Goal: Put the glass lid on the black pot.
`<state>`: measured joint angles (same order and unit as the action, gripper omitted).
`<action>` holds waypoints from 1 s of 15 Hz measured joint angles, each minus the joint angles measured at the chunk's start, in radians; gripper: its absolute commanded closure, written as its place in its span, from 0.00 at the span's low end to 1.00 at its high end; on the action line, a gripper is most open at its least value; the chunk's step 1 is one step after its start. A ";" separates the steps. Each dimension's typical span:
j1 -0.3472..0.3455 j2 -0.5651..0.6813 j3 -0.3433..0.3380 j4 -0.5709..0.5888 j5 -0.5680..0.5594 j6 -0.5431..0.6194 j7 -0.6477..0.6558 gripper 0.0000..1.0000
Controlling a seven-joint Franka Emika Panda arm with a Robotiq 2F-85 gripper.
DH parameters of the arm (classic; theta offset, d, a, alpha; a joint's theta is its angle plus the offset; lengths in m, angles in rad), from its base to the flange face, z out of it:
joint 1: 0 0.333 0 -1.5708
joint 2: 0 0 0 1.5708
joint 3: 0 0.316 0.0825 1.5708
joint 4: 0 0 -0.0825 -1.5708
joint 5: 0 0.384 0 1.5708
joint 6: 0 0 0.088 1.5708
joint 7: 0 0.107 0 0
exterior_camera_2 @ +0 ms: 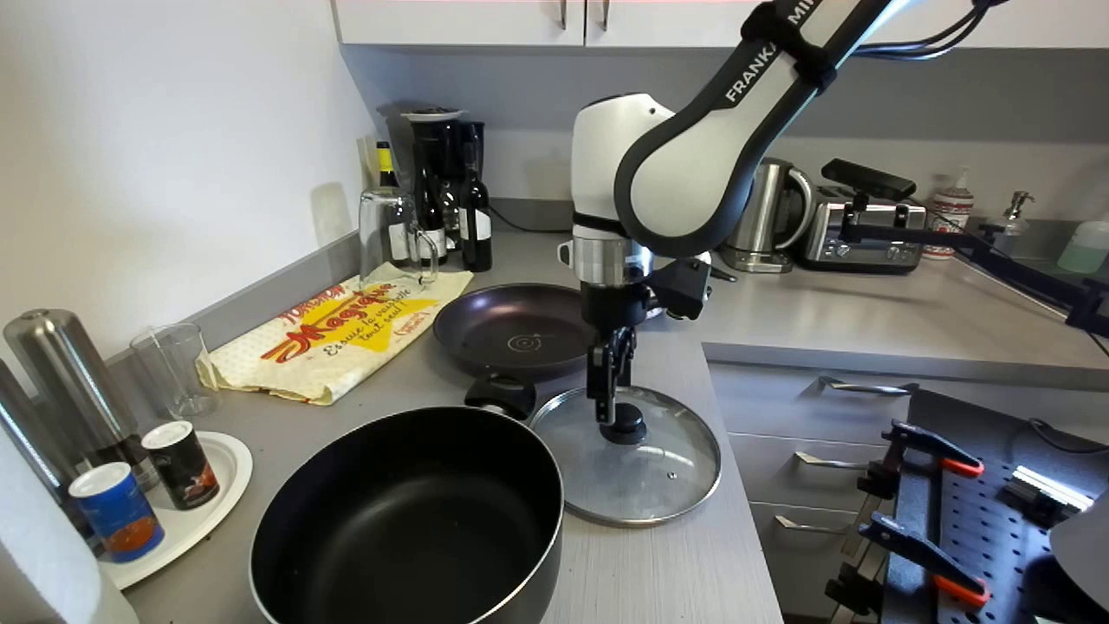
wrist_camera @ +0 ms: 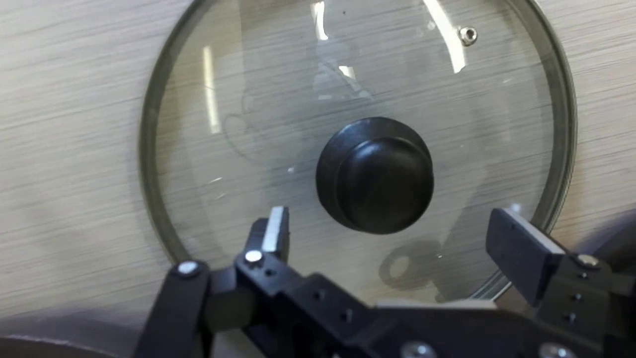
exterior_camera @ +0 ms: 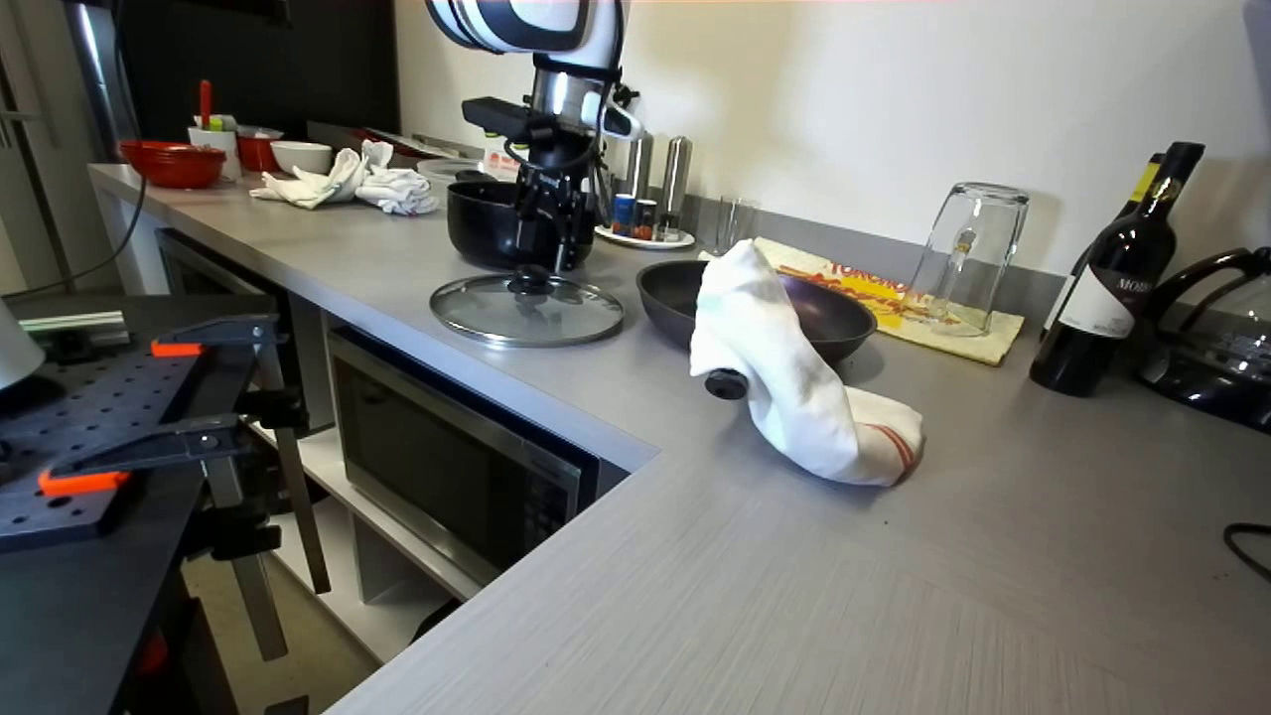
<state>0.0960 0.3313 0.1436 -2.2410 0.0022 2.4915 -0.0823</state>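
The glass lid [exterior_camera: 482, 313] lies flat on the grey counter in both exterior views [exterior_camera_2: 663, 485], knob up. The black pot [exterior_camera: 477, 223] stands beside it, uncovered and empty inside [exterior_camera_2: 548, 563]. The pot's side handle points toward the frying pan. My gripper [exterior_camera: 548, 250] is over the lid near its dark knob, pointing down, also in an exterior view [exterior_camera_2: 613, 394]. In the wrist view the gripper [wrist_camera: 389, 214] has its fingers wide apart, with the black knob [wrist_camera: 382, 184] of the lid [wrist_camera: 238, 159] between and slightly beyond the tips. Nothing is held.
A frying pan [exterior_camera_2: 511, 334] sits close behind the lid and pot; a white towel [exterior_camera: 794, 397] drapes its handle. An upturned glass mug [exterior_camera: 968, 258], bottles [exterior_camera: 1122, 283] and a plate with shakers [exterior_camera_2: 227, 477] stand along the wall. The counter's front edge runs near the lid.
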 measured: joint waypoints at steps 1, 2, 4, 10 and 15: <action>0.000 0.006 0.005 0.000 0.001 0.001 0.000 0.00; 0.000 0.010 0.010 -0.001 0.001 0.001 -0.001 0.00; 0.000 0.010 0.017 -0.003 0.001 0.001 -0.001 0.00; -0.005 0.018 0.018 -0.009 0.005 0.001 -0.001 0.00; -0.010 0.033 0.018 -0.010 0.009 0.001 -0.005 0.42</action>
<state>0.0856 0.3647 0.1616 -2.2511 0.0112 2.4922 -0.0868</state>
